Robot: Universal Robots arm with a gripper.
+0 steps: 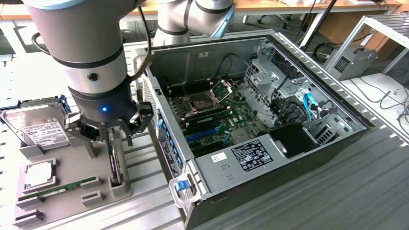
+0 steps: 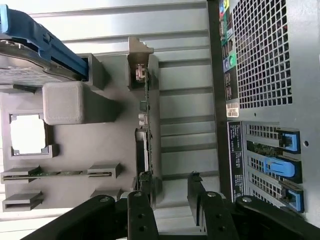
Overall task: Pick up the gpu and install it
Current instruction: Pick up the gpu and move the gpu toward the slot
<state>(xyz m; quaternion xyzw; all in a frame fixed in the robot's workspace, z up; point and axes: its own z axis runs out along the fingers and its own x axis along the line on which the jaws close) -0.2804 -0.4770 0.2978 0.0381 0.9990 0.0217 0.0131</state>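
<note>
The gpu (image 1: 116,165) stands on its long edge in a slot of the grey fixture tray (image 1: 70,155), at the exterior view's left beside the open computer case. My gripper (image 1: 110,135) hangs a little to the case side of the card's far end, fingers open and just above its upper edge. In the wrist view the gpu (image 2: 145,131) appears edge-on as a thin green and dark strip held by grey posts. The gripper (image 2: 168,200) is open there, and one black finger (image 2: 140,207) lines up with the card's near end. Nothing is held.
On the tray lie a hard drive (image 1: 39,128), a CPU (image 1: 39,173) and a RAM stick (image 1: 59,189). The open case (image 1: 290,103) shows its motherboard with blue slots (image 1: 203,134). The case's rear panel (image 2: 260,55) with blue clips (image 2: 281,167) is close beside the tray.
</note>
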